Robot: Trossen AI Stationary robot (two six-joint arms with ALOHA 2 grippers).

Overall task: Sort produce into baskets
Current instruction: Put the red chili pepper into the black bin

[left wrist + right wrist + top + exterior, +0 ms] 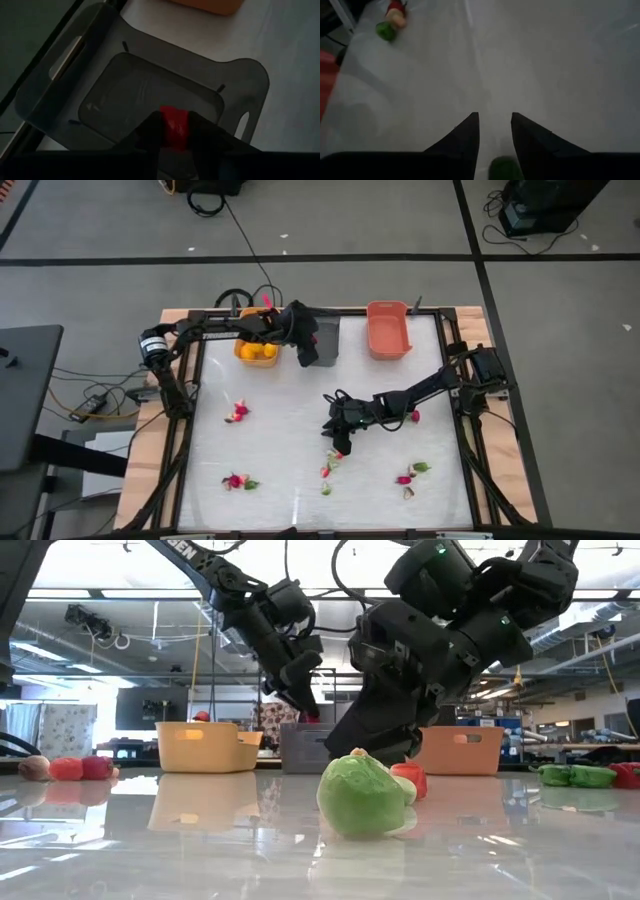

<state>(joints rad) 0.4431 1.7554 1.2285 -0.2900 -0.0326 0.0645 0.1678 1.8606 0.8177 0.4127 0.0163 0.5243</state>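
Landmark: dark grey basket (322, 343). Yellow-orange basket (256, 350) just left of it, fruits inside. Left gripper (175, 131) above grey basket, jaws pinching red piece (174, 128). Risk: piece sticks to finger, falls outside rim. Right gripper (494, 131) well below-right of basket, jaws spread near green piece (506, 167); may push it away.

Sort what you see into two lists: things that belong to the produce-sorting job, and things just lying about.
Job:
yellow basket
grey basket
coral basket
red piece between the left hand fingers
scattered produce
right hand over the table

Lying about:
floor cables
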